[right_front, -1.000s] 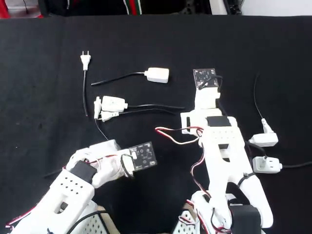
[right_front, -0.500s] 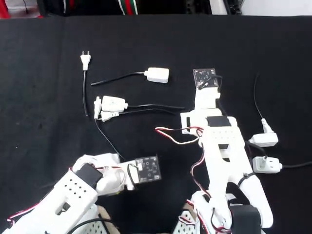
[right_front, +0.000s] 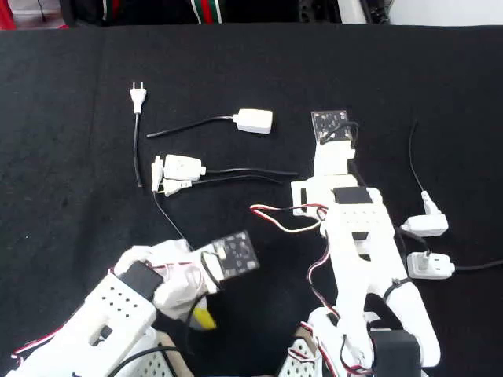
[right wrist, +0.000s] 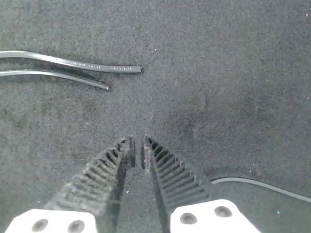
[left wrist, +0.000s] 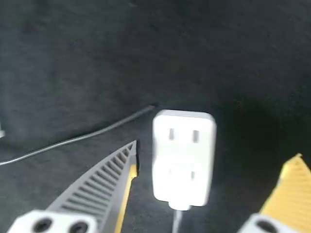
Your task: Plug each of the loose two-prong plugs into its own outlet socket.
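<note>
The black-covered table (right_front: 440, 78) and the items laid on it are found unchanged. The right arm (right_front: 357, 251) is recorded stretched along the table's right half, in the same position as one second ago. The right gripper (right wrist: 138, 143) is seen with its fingers drawn almost together over bare cloth, nothing held, and two black cable ends (right wrist: 124, 70) lie near. The left arm (right_front: 118, 310), at the near left edge, is the only item noted to have shifted. Its wrist camera board (right_front: 236, 255) has been carried farther onto the table and tilted since half a second ago, and a yellow fingertip (right_front: 203, 318) is now exposed beneath the wrist. The left gripper (left wrist: 216, 151) is held spread wide. A white outlet socket (left wrist: 183, 155) is seen between its fingers, two slots facing the camera, nearer the ribbed finger (left wrist: 104, 182); contact cannot be confirmed. A thin black cable (left wrist: 77, 140) is noted just beside that socket. Another white socket (right_front: 253, 120) on a black cord and the loose two-prong plug (right_front: 138, 96) at the far left are left where they were, well apart from both grippers.
</note>
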